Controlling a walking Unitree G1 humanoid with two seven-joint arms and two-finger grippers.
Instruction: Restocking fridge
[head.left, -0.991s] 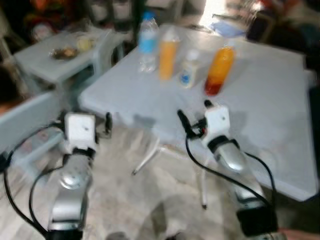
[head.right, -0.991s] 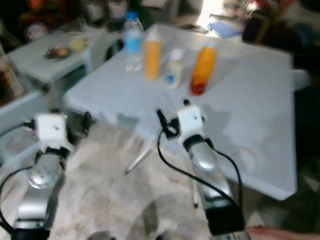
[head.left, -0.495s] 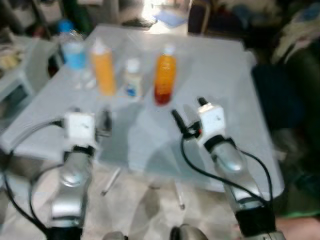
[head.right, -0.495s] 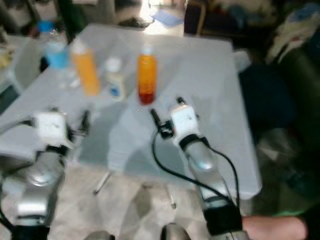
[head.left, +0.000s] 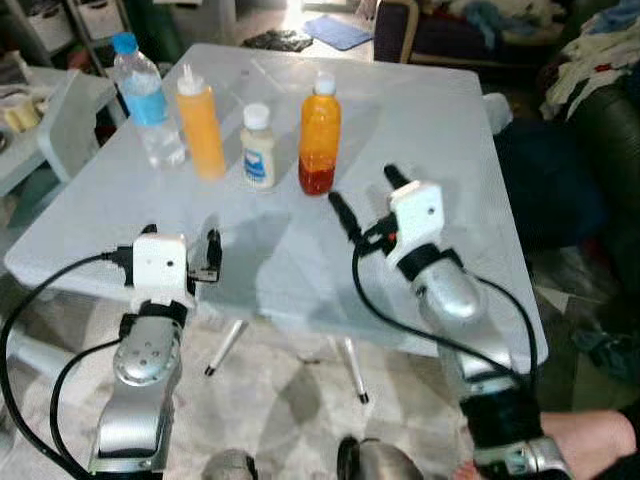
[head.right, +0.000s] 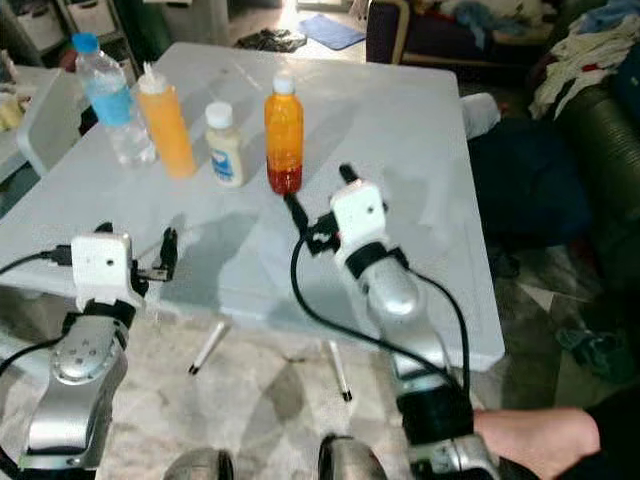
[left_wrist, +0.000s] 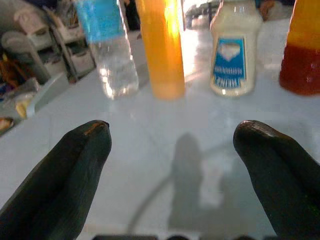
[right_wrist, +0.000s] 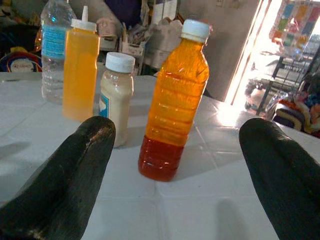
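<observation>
Clear plastic bottles (head.left: 316, 135) stand on a smooth, slightly glossy pale table (head.left: 440, 130).

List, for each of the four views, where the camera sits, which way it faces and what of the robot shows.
Left eye: head, looking down at the white table; both silver arms.
Right eye: same scene, shifted.
Left wrist: along the open left gripper toward the clear water bottle.
Right wrist: along the open right gripper toward the orange-and-red juice bottle.
Shared: yellow squeeze bottle, white jar.
</observation>
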